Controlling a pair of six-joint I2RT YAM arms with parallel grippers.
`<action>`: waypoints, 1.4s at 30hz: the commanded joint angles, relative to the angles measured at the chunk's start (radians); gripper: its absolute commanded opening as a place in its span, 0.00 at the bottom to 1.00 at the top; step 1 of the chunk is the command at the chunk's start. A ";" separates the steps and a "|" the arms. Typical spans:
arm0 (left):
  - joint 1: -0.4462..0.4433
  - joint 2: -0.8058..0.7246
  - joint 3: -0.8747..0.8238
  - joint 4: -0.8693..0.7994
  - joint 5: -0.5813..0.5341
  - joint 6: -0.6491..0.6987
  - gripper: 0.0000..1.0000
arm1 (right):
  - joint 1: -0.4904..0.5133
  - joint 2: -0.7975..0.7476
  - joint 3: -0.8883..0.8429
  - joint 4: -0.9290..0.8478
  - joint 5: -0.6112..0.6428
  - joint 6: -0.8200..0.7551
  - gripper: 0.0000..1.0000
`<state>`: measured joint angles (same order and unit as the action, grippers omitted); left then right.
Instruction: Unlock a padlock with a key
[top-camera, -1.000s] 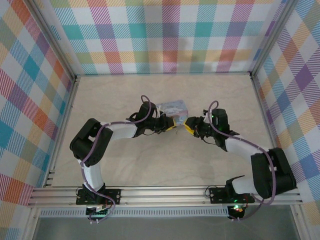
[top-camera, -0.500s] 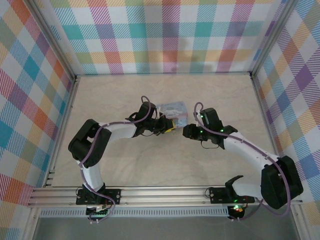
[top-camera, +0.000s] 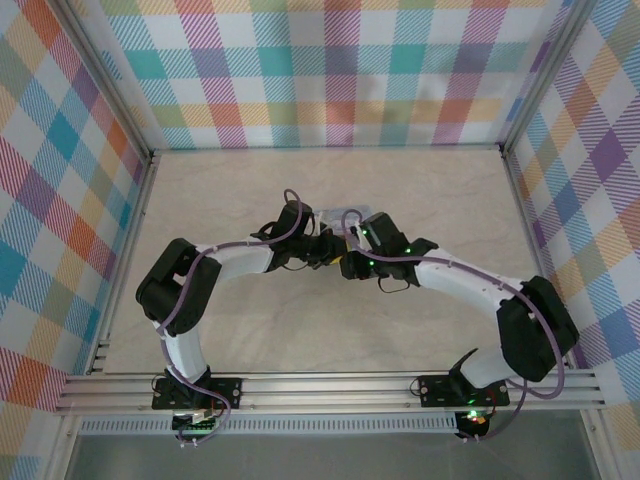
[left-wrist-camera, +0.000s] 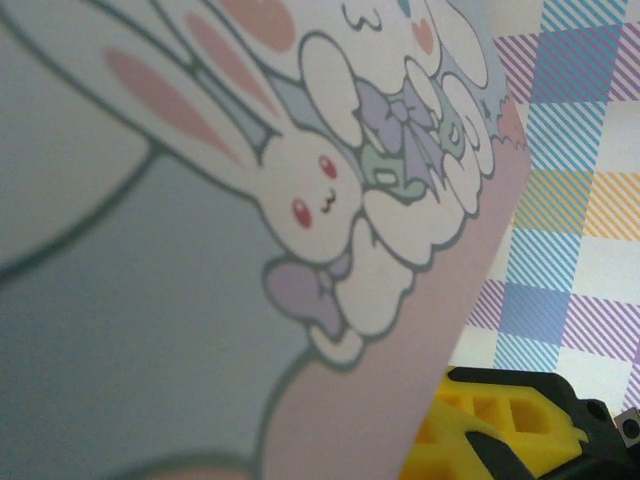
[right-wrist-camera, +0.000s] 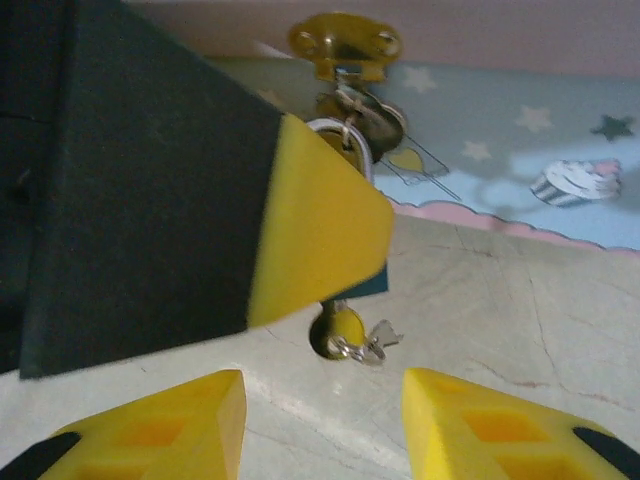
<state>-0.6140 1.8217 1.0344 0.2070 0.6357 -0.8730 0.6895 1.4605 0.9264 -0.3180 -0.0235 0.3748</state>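
The padlock (right-wrist-camera: 372, 284) hangs from the gold hasp (right-wrist-camera: 345, 42) on the tin box (right-wrist-camera: 520, 130). Most of its body is covered by 1 finger of the left gripper (top-camera: 342, 250), which is clamped on the box. The key (right-wrist-camera: 368, 346) pokes out beneath the lock, just ahead of the right gripper (right-wrist-camera: 322, 392). That gripper's 2 yellow fingers stand apart, low over the table (right-wrist-camera: 520, 300), touching nothing.
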 joint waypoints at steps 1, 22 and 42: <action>-0.004 -0.043 0.031 -0.004 0.034 0.019 0.05 | 0.016 0.031 0.045 -0.024 0.046 -0.047 0.46; 0.000 -0.050 0.024 0.006 0.037 0.016 0.05 | 0.058 0.098 0.099 -0.058 0.117 -0.088 0.36; -0.001 -0.032 -0.016 -0.080 -0.047 0.094 0.20 | 0.059 0.154 0.053 0.007 0.059 -0.108 0.01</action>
<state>-0.6128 1.8111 1.0325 0.1406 0.6041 -0.8185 0.7414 1.5822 0.9943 -0.3424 0.0715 0.2745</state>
